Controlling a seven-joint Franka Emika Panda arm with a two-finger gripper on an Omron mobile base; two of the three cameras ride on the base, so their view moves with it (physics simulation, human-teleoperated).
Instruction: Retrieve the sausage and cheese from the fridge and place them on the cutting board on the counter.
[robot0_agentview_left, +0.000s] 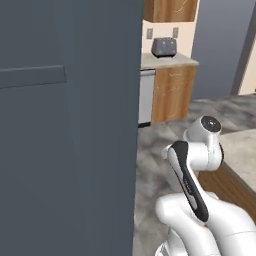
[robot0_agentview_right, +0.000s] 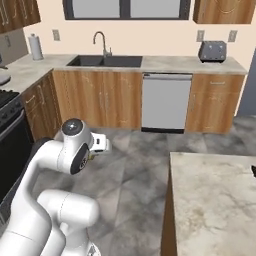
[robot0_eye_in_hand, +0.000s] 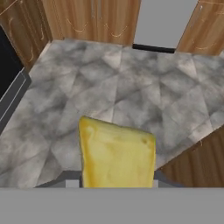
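A pale yellow wedge, the cheese (robot0_eye_in_hand: 117, 153), fills the lower middle of the hand view, with my gripper (robot0_eye_in_hand: 117, 180) shut on it. It hangs above the grey marbled floor. The cheese hides most of the fingers. The fridge (robot0_agentview_left: 65, 130) door is the tall slate-grey wall on the left of the left base view, standing open. The beige marbled counter (robot0_agentview_right: 215, 200) lies to the right of the arm, and its wooden side (robot0_eye_in_hand: 201, 157) shows in the hand view. The sausage and the cutting board are out of view.
Along the far wall run wooden cabinets with a sink (robot0_agentview_right: 105, 61), a steel dishwasher (robot0_agentview_right: 166, 102) and a toaster (robot0_agentview_right: 212, 51). A black stove (robot0_agentview_right: 10, 130) stands at the left. A small dark object (robot0_agentview_right: 253, 171) sits at the counter's right edge. Open floor lies between the arm and the counter.
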